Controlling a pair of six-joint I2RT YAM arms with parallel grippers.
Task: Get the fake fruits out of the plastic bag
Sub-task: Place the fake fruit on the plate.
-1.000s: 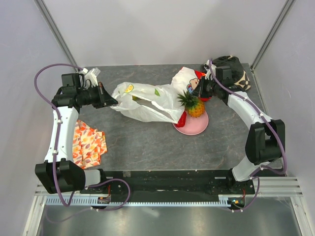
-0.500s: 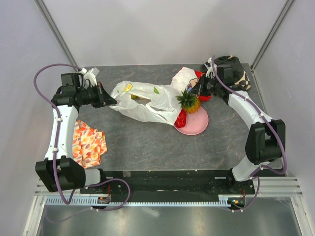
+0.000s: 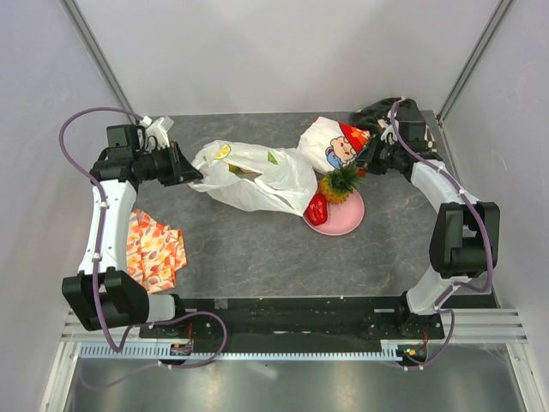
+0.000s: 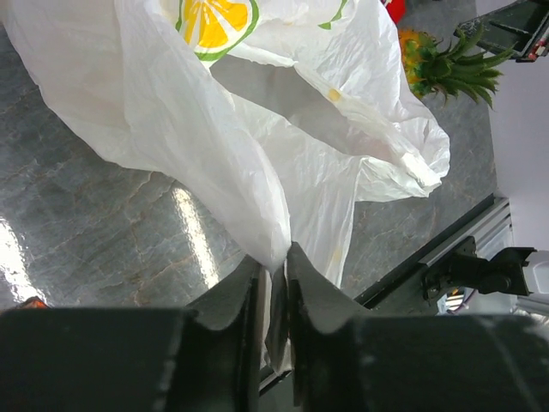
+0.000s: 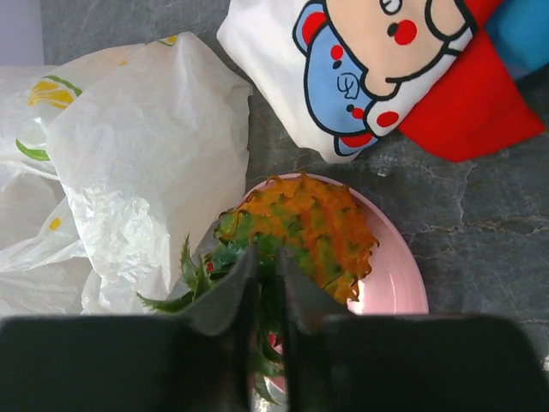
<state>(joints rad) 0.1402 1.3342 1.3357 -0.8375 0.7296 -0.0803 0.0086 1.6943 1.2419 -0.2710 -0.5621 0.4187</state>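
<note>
The plastic bag [image 3: 257, 176] lies crumpled mid-table, white with fruit prints. Its left end rises into my left gripper [image 3: 190, 174]. In the left wrist view the jaws of that gripper [image 4: 274, 262] stand slightly parted, with a fold of the bag [image 4: 214, 129] loose between them. An orange pineapple [image 3: 333, 190] lies on its side on a pink plate [image 3: 347, 219]. A shiny red piece [image 3: 316, 209] rests at the plate's left rim. My right gripper [image 5: 268, 257] hovers over the pineapple [image 5: 309, 227], jaws a little apart, crown leaves showing in the gap.
A white cloth with a cartoon bear [image 3: 334, 144] lies behind the plate. A dark patterned bundle [image 3: 403, 112] sits in the back right corner. An orange patterned cloth [image 3: 153, 251] lies at the left edge. Grey walls close in both sides.
Both grippers' jaws have parted slightly. The pineapple is still lying on the plate. My right gripper drew back to the right.
</note>
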